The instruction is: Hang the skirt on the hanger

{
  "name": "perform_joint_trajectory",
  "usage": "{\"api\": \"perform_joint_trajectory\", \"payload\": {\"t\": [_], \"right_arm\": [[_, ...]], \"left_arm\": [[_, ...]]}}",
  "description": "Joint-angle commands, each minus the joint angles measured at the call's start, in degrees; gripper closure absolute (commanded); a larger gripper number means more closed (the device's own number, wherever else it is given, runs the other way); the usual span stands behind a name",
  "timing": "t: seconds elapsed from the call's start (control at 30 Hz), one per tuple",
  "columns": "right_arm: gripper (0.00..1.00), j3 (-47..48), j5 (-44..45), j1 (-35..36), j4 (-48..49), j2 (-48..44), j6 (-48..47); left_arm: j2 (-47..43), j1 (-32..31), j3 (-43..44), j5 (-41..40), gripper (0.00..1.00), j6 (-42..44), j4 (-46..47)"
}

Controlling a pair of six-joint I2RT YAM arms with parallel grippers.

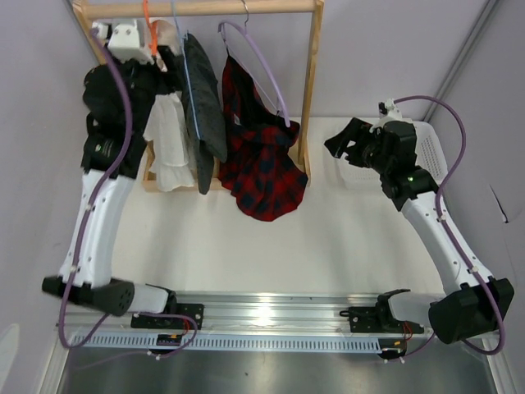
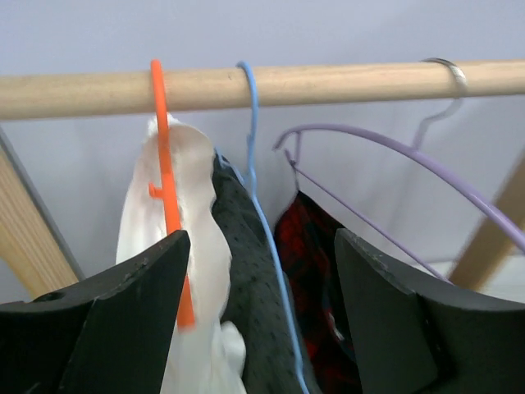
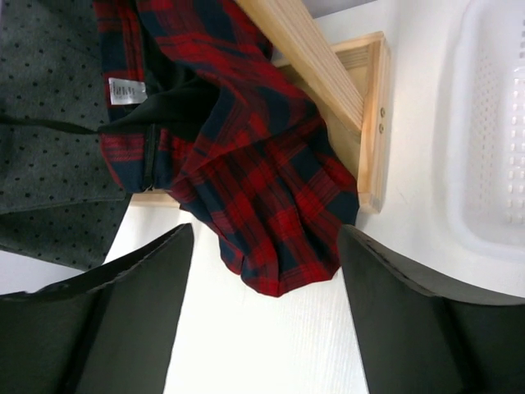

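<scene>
The dark grey dotted skirt (image 1: 205,103) hangs on the thin light-blue hanger (image 1: 187,74), whose hook sits over the wooden rod (image 1: 262,6). In the left wrist view the skirt (image 2: 250,279) drapes along the blue hanger (image 2: 253,148). My left gripper (image 1: 166,56) is raised at the rack's left end. Its jaws (image 2: 261,236) are open and empty, just in front of the skirt and hanger. My right gripper (image 1: 340,144) is open and empty to the right of the rack. The skirt's lower part shows at the left of the right wrist view (image 3: 49,148).
A white frilly dress (image 1: 168,139) hangs on an orange hanger (image 2: 164,164) left of the skirt. A red-and-black plaid garment (image 1: 262,164) hangs on a lilac hanger (image 1: 258,57) to its right. The rack's right post (image 1: 310,82) and a white basket (image 1: 431,144) stand near my right gripper.
</scene>
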Motion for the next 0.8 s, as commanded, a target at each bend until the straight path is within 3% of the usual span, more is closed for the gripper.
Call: {"api": "perform_joint_trajectory", "payload": {"t": [0.0,0.03,0.2,0.37,0.47,0.77], "right_arm": [[0.21,0.36,-3.9,-1.77,-1.74,-1.89,0.19],[0.2,-0.25,-3.3,-1.86,-2.27,-2.16,0.18],[0.17,-1.22,-1.27,-2.04,-6.3,-4.36,-0.78],[0.15,-3.67,1.8,-2.04,-8.6,-9.19,-1.22],[0.13,-5.52,2.68,-1.95,-9.65,-11.74,-1.13],[0.13,-10.36,1.72,-1.86,-8.78,-15.08,0.62]], "left_arm": [[-9.65,-0.14,-7.98,6.21,0.24,-5.89,-0.59],[-11.93,-0.41,-15.93,6.22,0.24,-7.55,0.29],[-25.37,-4.26,-31.72,12.09,0.24,-10.03,2.67],[-34.79,-11.38,-50.42,11.23,0.24,-12.57,4.95],[-39.63,-11.48,-59.13,13.07,0.25,-15.04,5.84],[-43.68,-11.48,-61.89,13.86,0.25,-14.16,2.41]]}}
